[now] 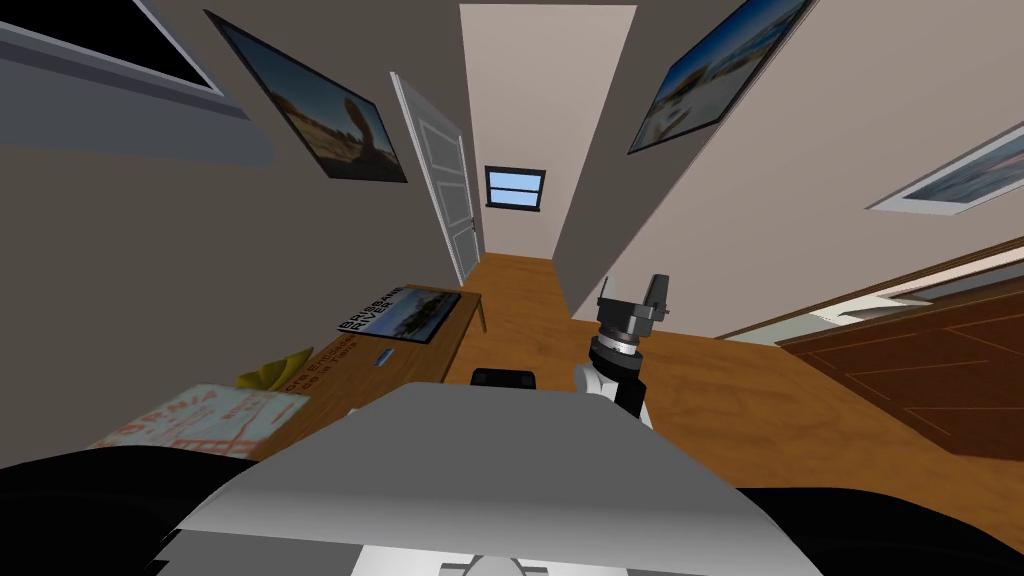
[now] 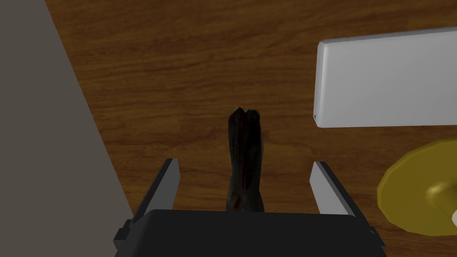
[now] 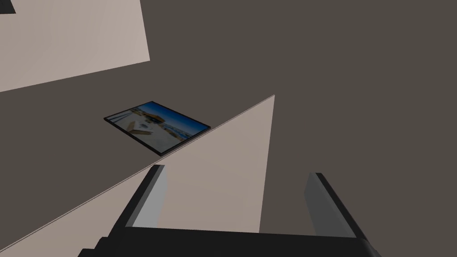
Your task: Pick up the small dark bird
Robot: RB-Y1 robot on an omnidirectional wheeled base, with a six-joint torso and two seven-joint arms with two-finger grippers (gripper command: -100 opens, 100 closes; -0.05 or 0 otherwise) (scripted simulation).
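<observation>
White block (image 2: 384, 78), yellow dish (image 2: 417, 187) on wooden tabletop (image 2: 178, 67)

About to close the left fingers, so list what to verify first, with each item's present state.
1. Left gripper open: ok.
2. Small dark bird centred between its fingers, untouched: ok.
3. White box and yellow object outside the fingers' path: ok.
4. Fingers deep enough around the bird: cannot tell.
5. Right gripper open, raised away from the wooden table: ok.
</observation>
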